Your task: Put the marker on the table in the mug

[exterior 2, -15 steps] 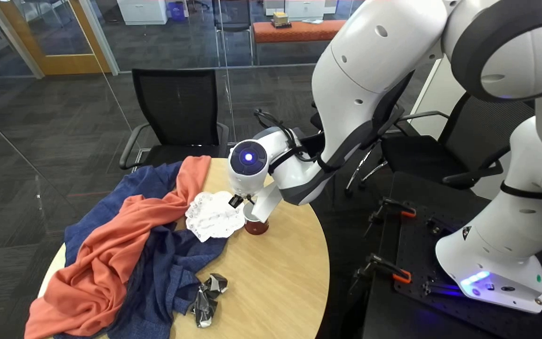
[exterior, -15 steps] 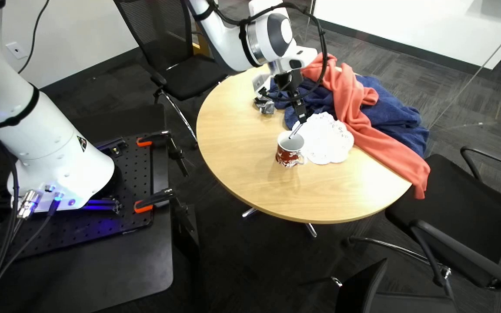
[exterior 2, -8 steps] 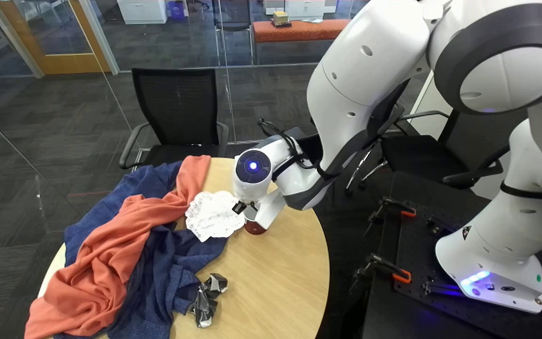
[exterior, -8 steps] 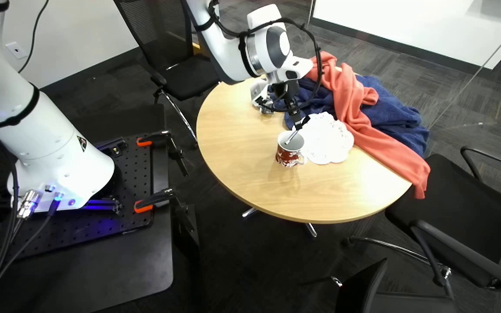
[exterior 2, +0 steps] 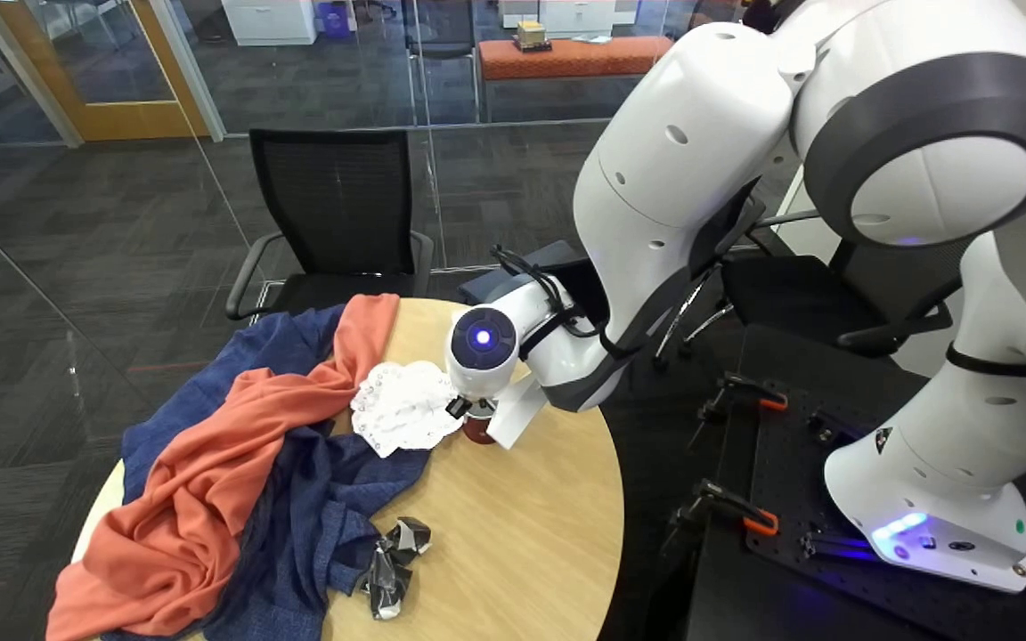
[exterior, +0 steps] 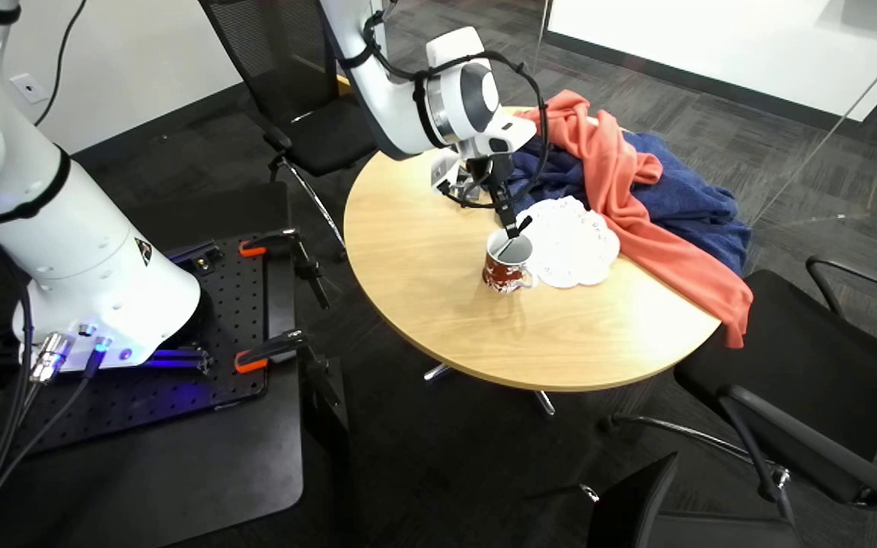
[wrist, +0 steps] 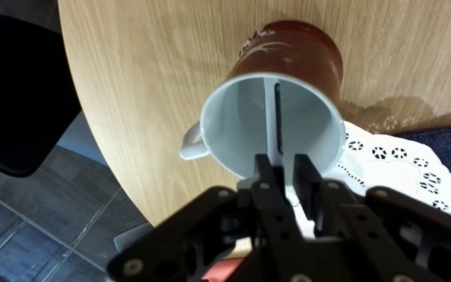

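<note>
The surface (exterior: 423,304) is round, light wood with fine grain. Lower left in an exterior view, a woven blue cloth (exterior 2: 317,499) lies bunched beneath a soft-folded coral cloth (exterior 2: 201,490). A scalloped white doily (wrist: 397,168) with cut-out holes lies beside the round mug (wrist: 233,125), red-brown outside, pale inside. The fingers (wrist: 305,172) stand apart near its rim. The marker (wrist: 271,121), slim and straight, slants in the mug, long axis near vertical in the wrist view: pale end down toward the frame's top, dark end between the fingers.
</note>
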